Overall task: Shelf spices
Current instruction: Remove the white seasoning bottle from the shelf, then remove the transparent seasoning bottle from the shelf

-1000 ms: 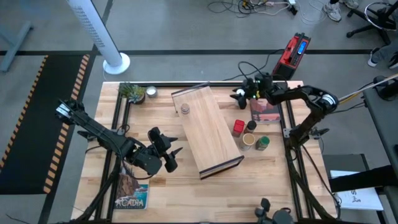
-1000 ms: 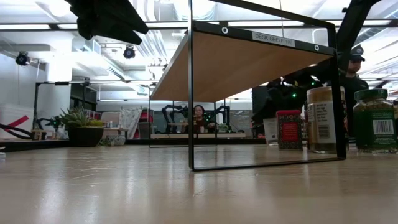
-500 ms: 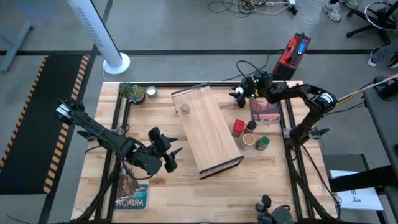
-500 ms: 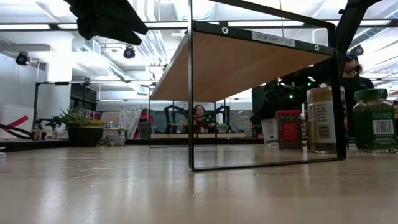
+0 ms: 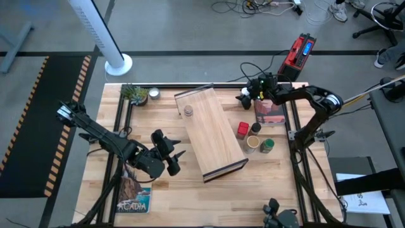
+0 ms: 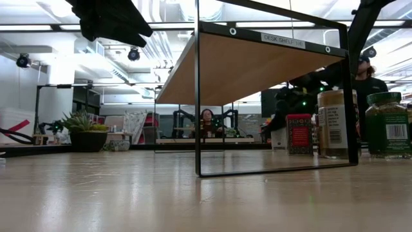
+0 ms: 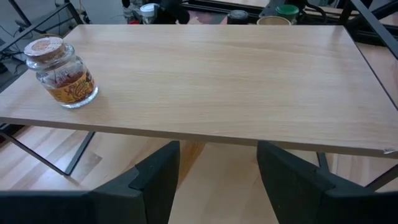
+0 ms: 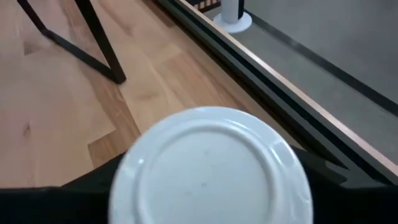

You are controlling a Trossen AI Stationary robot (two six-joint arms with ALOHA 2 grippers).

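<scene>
The shelf (image 5: 212,133) stands mid-table on thin black legs (image 6: 197,103). A small brown jar (image 5: 188,111) (image 7: 61,73) stands on its top near the far end. My left gripper (image 5: 179,161) (image 7: 217,168) is open and touches nothing, hovering beside the shelf's left long edge. At the far right, my right gripper (image 5: 243,98) is shut on the white-capped jar (image 8: 208,165) (image 6: 279,136). On the table right of the shelf stand the red square tin (image 5: 242,130), black-lidded jar (image 5: 255,128), tan-lidded jar (image 5: 252,143) and green-lidded jar (image 5: 267,145). My right gripper has the white-capped jar between its two fingers (image 8: 320,171), one on each side just below the white cap (image 8: 208,165). The cap hides the place of contact. The fingers slant down from above. The jar stays upright; whether its base rests on the table I cannot tell.
A potted plant (image 5: 134,93) and a small silver dish (image 5: 153,94) sit at the far left. One book (image 5: 134,193) lies near the left front, another (image 5: 271,113) at the right. A black frame (image 5: 294,136) rims the table.
</scene>
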